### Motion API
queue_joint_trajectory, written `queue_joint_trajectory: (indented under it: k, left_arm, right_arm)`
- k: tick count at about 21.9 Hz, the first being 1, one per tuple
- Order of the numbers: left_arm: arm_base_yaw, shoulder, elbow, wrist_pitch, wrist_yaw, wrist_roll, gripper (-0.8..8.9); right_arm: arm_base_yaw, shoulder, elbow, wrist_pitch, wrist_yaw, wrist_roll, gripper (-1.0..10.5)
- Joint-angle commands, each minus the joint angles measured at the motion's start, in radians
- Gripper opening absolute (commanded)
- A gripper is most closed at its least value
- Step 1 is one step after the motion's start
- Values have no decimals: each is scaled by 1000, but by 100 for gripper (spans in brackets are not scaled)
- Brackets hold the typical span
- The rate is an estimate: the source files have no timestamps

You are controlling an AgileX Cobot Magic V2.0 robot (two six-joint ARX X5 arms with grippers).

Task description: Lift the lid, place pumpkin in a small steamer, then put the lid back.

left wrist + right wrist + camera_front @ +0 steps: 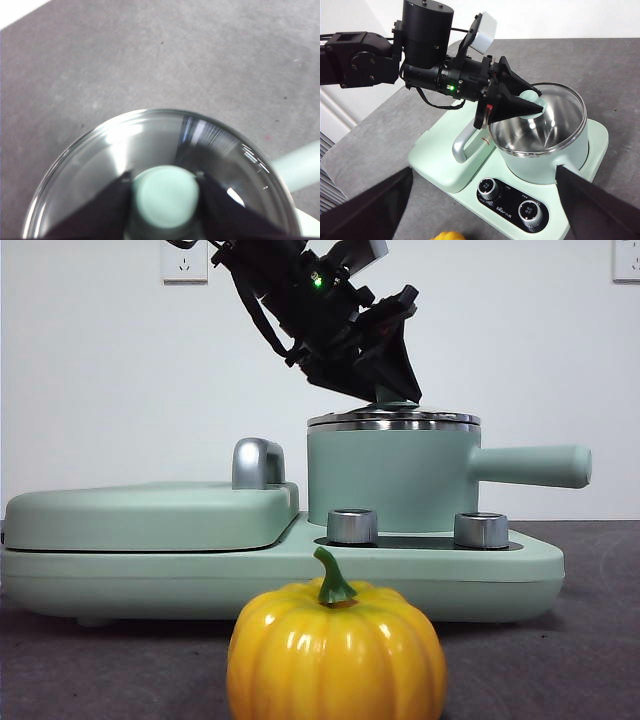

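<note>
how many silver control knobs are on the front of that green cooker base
2. One silver knob sits on the base below the small steamer's near side; the other silver knob is beside it, under the steamer's long handle. None appears hidden.

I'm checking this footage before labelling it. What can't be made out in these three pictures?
- Steamer inside: the front view is level with the mint-green cylindrical pot, so its wall hides the contents.
- Glossy yellow-orange ribbed toy pumpkin: cut off by the bottom edge in front and right wrist views.
- Knob markings: too small.
</note>
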Motion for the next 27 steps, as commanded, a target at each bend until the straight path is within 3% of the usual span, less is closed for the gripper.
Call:
queue_joint_trajectory:
  k: [1, 7, 11, 14, 18, 25, 27]
  left_arm:
    - [-11, 19, 19, -7, -6, 16, 43]
    - [-11, 11, 50, -14, -5, 11, 15]
    - [-6, 3, 149, -112, -5, 8, 15]
    - [2, -25, 189, -148, -5, 8, 15]
    - [47, -109, 190, -187, -5, 9, 15]
    - [179, -264, 190, -321, -5, 9, 15]
    - [200, -290, 190, -343, -5, 14, 15]
  right_arm:
    - [0, 5, 16, 3, 0, -8, 456]
    - [0, 5, 16, 3, 32, -10, 456]
    - [3, 16, 19, -2, 63, -12, 456]
    - [57, 61, 51, -47, 69, -12, 456]
    - [240, 167, 109, -121, 175, -2, 456]
    - [683, 393, 128, -93, 460, 163, 455]
    - [752, 437, 128, -93, 499, 186, 455]
